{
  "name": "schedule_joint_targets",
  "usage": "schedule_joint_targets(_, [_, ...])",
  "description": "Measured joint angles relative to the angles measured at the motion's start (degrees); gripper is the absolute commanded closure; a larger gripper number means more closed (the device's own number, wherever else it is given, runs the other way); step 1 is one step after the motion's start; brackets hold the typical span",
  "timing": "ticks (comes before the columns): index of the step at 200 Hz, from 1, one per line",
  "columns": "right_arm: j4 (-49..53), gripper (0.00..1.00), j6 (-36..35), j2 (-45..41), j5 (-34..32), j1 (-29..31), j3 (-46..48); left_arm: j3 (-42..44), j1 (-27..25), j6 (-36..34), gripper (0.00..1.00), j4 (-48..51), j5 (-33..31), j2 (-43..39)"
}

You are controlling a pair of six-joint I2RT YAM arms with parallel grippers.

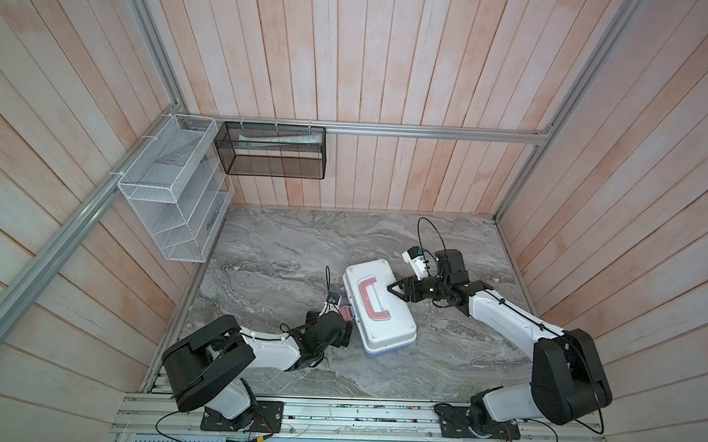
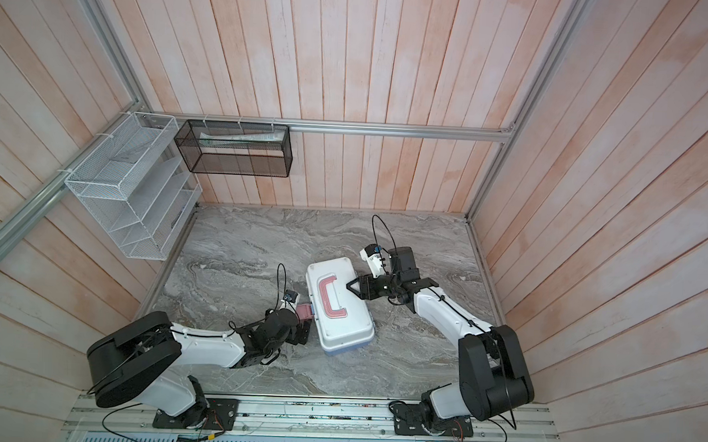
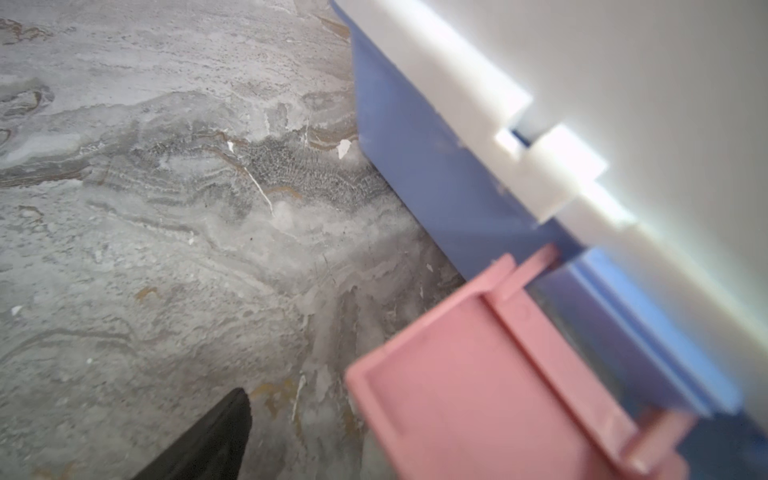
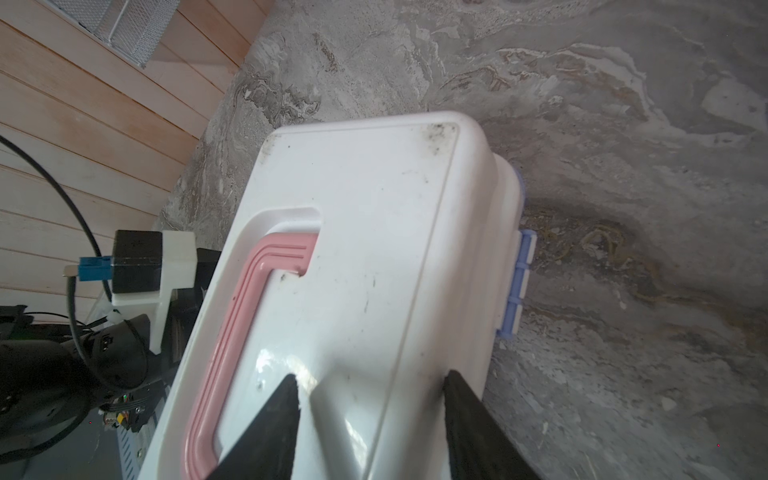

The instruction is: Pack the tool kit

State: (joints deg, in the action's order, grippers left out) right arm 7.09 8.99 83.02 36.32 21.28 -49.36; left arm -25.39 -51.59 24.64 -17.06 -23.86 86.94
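The tool kit lies closed on the marble table in both top views, white lid up, with its pink handle folded flat. The pink latch on its left side sticks out unfastened over the blue base. My left gripper is open right at that latch; only one black finger shows in its wrist view. Open as well, my right gripper rests on the lid's right edge, one fingertip on top and one against the side rim. No loose tools show.
A white wire mesh basket hangs on the left wall and a black one on the back rail. Wooden walls close in three sides. An aluminium rail with both arm bases runs along the front edge.
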Motion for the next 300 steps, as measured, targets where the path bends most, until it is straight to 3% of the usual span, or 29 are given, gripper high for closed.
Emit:
schedule_joint_targets(37, [0.0,0.46,0.0,0.0,0.0,0.0,0.0,-1.1,-0.1,1.0,0.12,3.1,-1.5,0.0])
schedule_joint_targets(97, [-2.4,0.47,0.3,-0.1,0.5,-0.3,1.8,-3.0,0.3,6.0,0.43,2.7,0.2,-3.9])
schedule_joint_targets(179, [-6.1,0.48,1.5,-0.4,2.2,-1.1,3.9,0.7,5.7,17.6,0.46,-2.3,11.4,-9.7])
schedule_joint_targets(201, [-7.3,0.48,1.5,-0.5,2.4,-1.2,4.5,1.3,5.7,20.1,0.54,-4.5,14.3,-10.1])
schedule_joint_targets(224, [-7.5,0.48,1.7,-0.5,2.4,-1.2,4.6,2.2,6.1,21.8,0.72,-7.1,17.1,-10.1])
schedule_joint_targets(300, [-9.3,0.48,3.0,-0.5,2.4,-1.2,5.5,7.1,6.1,27.5,0.73,-14.4,20.7,-12.5])
